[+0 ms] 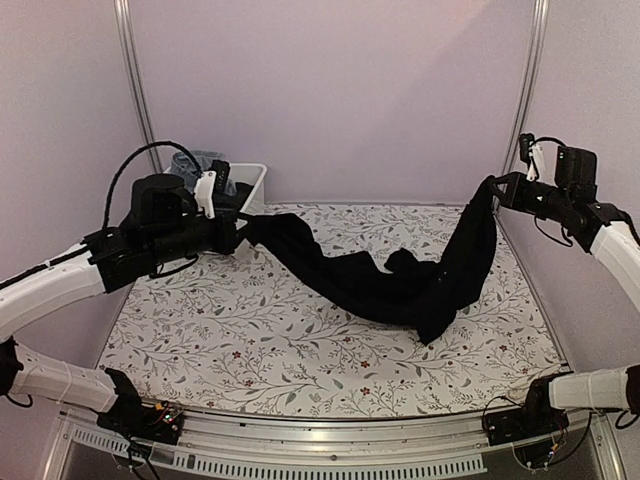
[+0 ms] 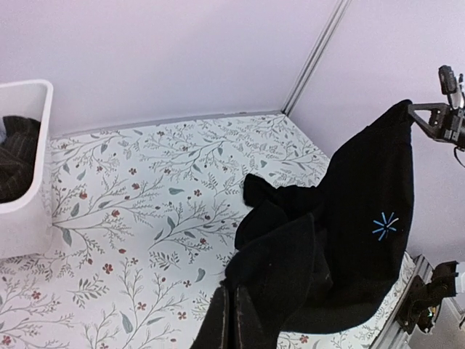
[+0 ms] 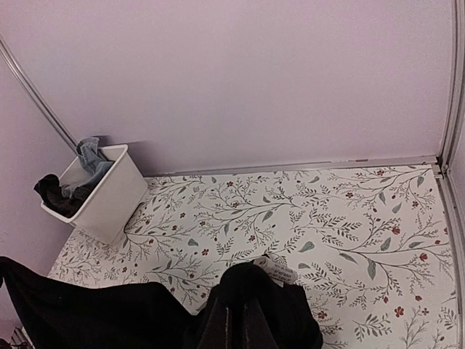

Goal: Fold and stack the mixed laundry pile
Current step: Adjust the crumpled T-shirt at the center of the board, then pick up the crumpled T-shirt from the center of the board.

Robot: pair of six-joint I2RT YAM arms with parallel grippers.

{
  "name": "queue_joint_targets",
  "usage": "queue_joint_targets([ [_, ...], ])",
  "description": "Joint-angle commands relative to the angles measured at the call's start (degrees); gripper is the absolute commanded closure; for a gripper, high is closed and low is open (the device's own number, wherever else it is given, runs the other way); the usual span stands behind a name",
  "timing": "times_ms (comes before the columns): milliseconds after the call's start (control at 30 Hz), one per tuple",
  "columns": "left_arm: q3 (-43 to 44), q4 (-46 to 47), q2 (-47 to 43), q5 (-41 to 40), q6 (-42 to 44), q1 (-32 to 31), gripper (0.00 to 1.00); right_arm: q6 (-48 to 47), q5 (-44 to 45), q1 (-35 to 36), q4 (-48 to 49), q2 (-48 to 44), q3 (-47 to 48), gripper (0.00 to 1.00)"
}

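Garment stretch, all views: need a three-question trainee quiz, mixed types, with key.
1. True or false: the left pincer and right pincer both grip the garment, its middle resting on the table.
2. Where are the jeans? A) in the bin B) on the table C) in the right pincer
3. Fill in: the bin stands at the table's far ____ corner.
Key: 1 true; 2 A; 3 left.
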Motion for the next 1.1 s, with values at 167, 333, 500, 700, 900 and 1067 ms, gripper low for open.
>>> queue_joint_targets([
  [167, -10.14, -5.73, -0.39, -1.35, -11.59, 6.15, 1.0, -0.13, 0.11, -0.21, 5.64, 9.78, -8.2, 1.0],
  [333, -12.77, -5.22, -5.66, 3.47, -12.0, 10.89, 1.0, -0.36, 0.33, -0.33, 6.39, 7.65, -9.55, 1.0],
  [500, -10.3, -2.3, -0.63, 6.27, -12.02, 11.0, 1.0, -0.06, -4.48, -0.27, 9.32, 18.15, -3.99, 1.0],
  [700, -6.89, -3.06, 6.39, 2.35, -14.8, 11.88, 1.0, -1.09, -0.78, -0.27, 2.93, 31.89, 7.09, 0.03],
  [900, -7.67, -3.99, 7.65, 1.28, -15.67, 12.67, 1.0, 1.49, -5.69, 2.77, 4.92, 16.14, -10.53, 0.01],
  [1067, -7.79, -4.32, 7.99, 1.25, -15.24, 13.15, 1.0, 6.15, -5.43, 6.67, 2.85, 2.79, -25.1, 0.01],
])
